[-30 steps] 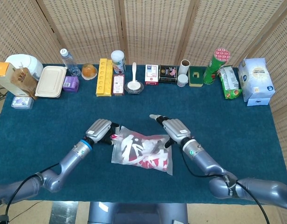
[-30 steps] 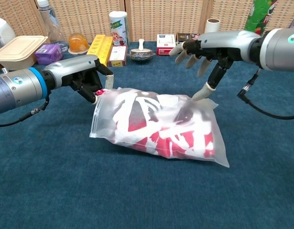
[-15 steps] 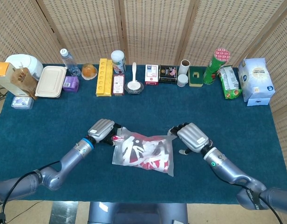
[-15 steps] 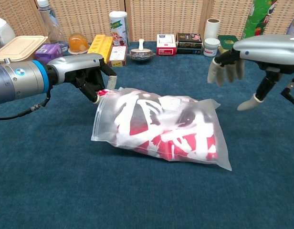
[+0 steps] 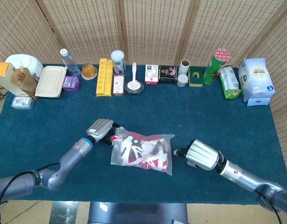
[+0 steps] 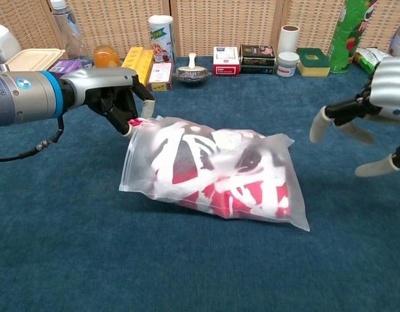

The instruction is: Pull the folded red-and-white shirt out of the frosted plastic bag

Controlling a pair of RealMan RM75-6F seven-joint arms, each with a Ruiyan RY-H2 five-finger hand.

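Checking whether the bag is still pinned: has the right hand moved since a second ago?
Yes. The right hand has pulled back off the frosted plastic bag, toward the table's near right edge, fingers apart, holding nothing.

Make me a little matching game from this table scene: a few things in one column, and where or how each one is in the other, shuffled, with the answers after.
Things:
1. left hand
2. right hand
3. shirt
4. green can

Places or states:
A. inside the frosted bag, lying flat on the cloth
B. standing in the back row of items
C. gripping the bag's corner by the red zip end
D. off the bag, fingers spread, holding nothing

Pairs: 1-C, 2-D, 3-A, 4-B
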